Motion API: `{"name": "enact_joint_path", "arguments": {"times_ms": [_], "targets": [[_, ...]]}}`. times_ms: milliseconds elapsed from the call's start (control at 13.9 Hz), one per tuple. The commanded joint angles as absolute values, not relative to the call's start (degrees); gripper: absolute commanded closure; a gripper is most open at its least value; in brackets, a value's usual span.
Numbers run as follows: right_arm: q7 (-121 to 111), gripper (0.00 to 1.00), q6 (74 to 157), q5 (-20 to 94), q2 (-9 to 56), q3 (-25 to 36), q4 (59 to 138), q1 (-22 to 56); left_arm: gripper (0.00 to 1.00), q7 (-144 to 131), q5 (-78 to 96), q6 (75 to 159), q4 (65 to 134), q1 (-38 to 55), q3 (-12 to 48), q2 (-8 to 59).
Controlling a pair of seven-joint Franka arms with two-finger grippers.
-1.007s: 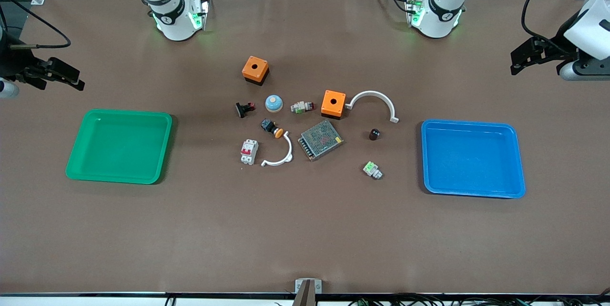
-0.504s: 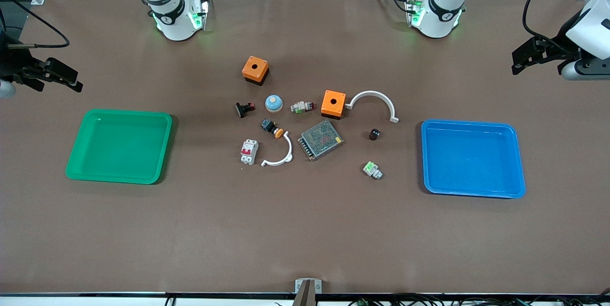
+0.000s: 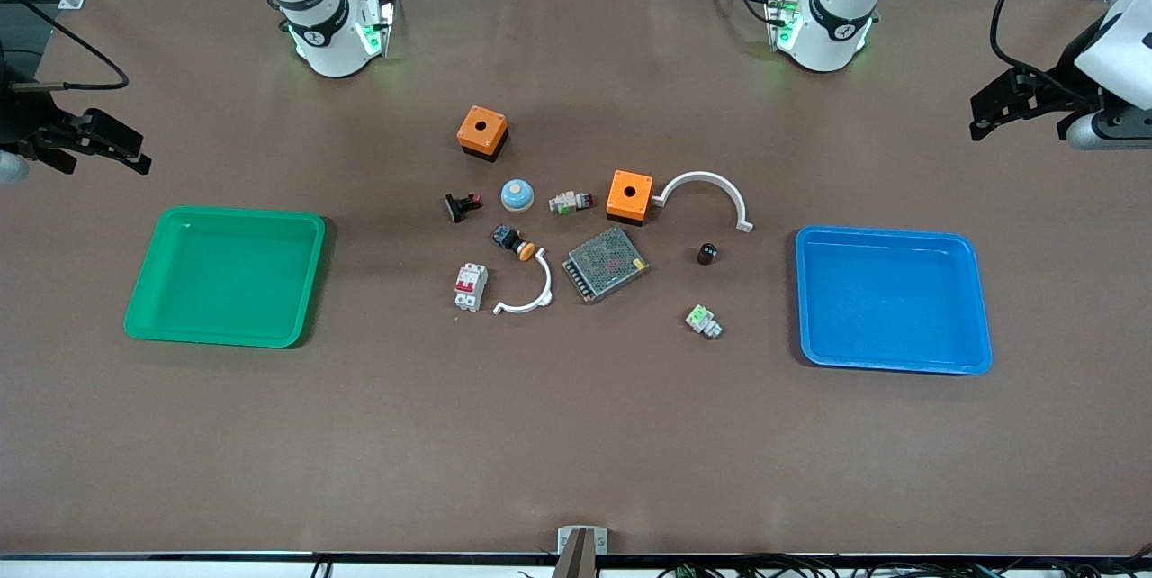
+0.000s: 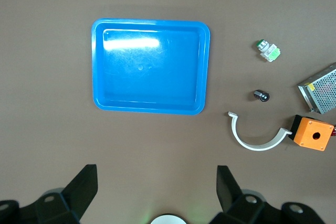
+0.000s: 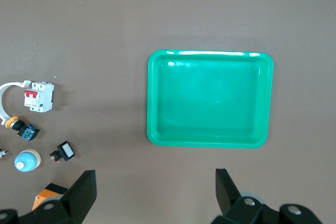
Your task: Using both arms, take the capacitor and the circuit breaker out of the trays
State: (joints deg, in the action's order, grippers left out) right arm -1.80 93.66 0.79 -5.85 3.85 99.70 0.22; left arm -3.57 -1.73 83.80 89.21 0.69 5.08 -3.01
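Observation:
The capacitor (image 3: pixel 707 253), a tiny black cylinder, stands on the table between the mesh-covered box and the blue tray (image 3: pixel 891 299); it also shows in the left wrist view (image 4: pixel 261 95). The breaker (image 3: pixel 470 286), white-grey with red levers, lies beside a white curved clamp, toward the green tray (image 3: pixel 225 276); it also shows in the right wrist view (image 5: pixel 39 96). My left gripper (image 3: pixel 994 105) hangs open and empty in the air at the left arm's end of the table (image 4: pixel 157 187). My right gripper (image 3: pixel 112 146) hangs open and empty at the right arm's end (image 5: pixel 156 190).
In the middle lie two orange boxes (image 3: pixel 482 131) (image 3: pixel 629 195), a mesh-covered metal box (image 3: pixel 606 264), two white curved clamps (image 3: pixel 706 191) (image 3: pixel 531 290), a blue-domed button (image 3: pixel 517 194), an orange-capped pushbutton (image 3: pixel 514 242), a green-and-white block (image 3: pixel 703 320) and a white-green part (image 3: pixel 572 201).
Both grippers have hardly moved. The things on the table have not moved.

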Motion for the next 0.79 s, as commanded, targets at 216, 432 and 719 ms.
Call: {"name": "enact_joint_path", "arguments": {"times_ms": [216, 432, 719], "targets": [[-2.5, 0.0, 93.6, 0.0, -7.7, 3.7, 101.5, 0.1, 0.0, -2.8, -1.1, 83.7, 88.5, 0.7, 4.7, -3.7], [-2.5, 0.0, 93.6, 0.0, -7.7, 3.7, 101.5, 0.1, 0.0, -3.7, -1.3, 83.7, 87.5, 0.8, 4.7, -3.3], [-2.5, 0.0, 93.2, 0.1, -7.6, 3.7, 101.5, 0.2, 0.0, -3.5, -2.2, 83.7, 87.0, 0.9, 4.7, -2.8]]}}
